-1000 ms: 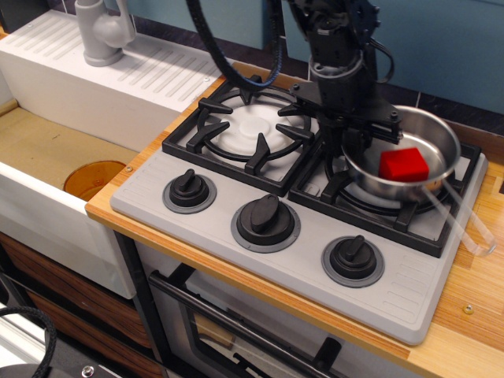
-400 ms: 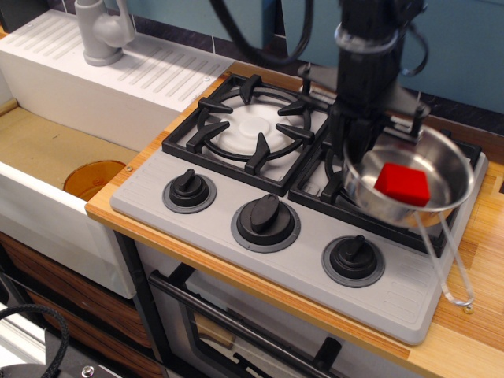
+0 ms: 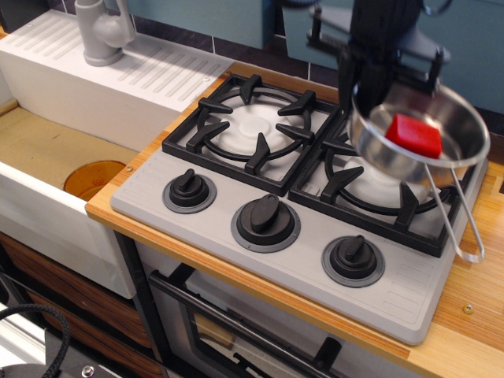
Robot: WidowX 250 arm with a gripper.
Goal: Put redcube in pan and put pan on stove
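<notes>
The redcube (image 3: 414,135) lies inside the shiny steel pan (image 3: 454,118). My gripper (image 3: 365,88) is shut on the pan's left rim and holds it lifted and slightly tilted above the right rear of the stove (image 3: 303,264). The pan's wire-loop handle (image 3: 461,224) hangs down toward the front right. The right burner (image 3: 376,185) beneath the pan is bare, and so is the left burner (image 3: 252,126). Part of the pan's left rim is hidden behind the gripper's fingers.
Three black knobs (image 3: 266,219) line the stove's front. A white sink (image 3: 47,157) with an orange disc (image 3: 93,177) in it lies to the left, with a grey faucet (image 3: 102,31) behind. A wooden counter (image 3: 480,299) runs along the right.
The pan with the red cube has been lifted off the right burner and carried up and to the right. The gripper rose with it. The handle now hangs higher than just before.
</notes>
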